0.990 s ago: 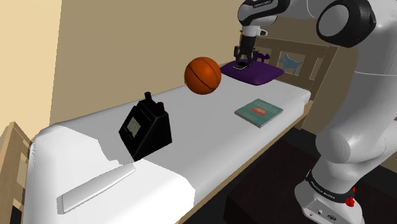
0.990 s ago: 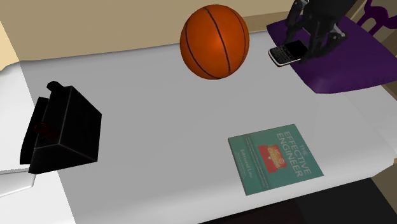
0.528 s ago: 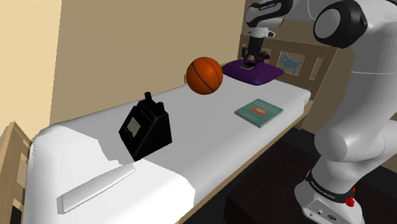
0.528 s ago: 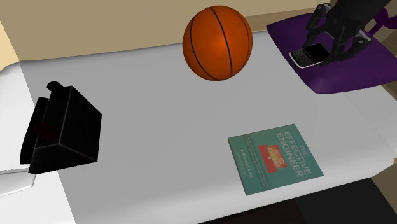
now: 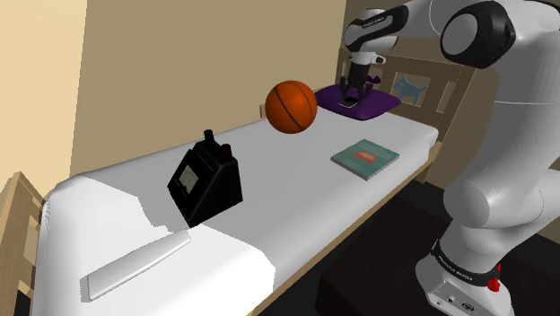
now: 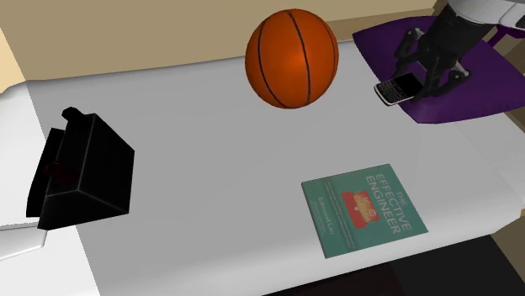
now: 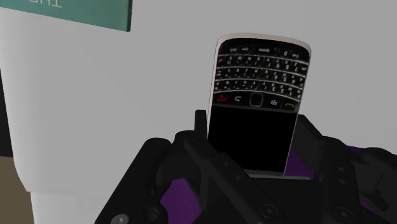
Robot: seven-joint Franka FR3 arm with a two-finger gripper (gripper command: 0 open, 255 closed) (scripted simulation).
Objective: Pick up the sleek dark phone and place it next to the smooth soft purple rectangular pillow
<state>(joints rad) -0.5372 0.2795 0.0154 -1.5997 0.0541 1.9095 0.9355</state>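
Now jaws clasp the phone over the purple pillow.

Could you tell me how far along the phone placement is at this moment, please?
Done: the pick; the black keypad phone is clasped between the fingers of the gripper. In hand: the carry; the phone is at the purple pillow's edge, its keypad end over the white bed. Left: setting it down on the bed beside the pillow and letting go.

A white-sheeted bed with a wooden headboard stands against a tan wall, over dark floor.
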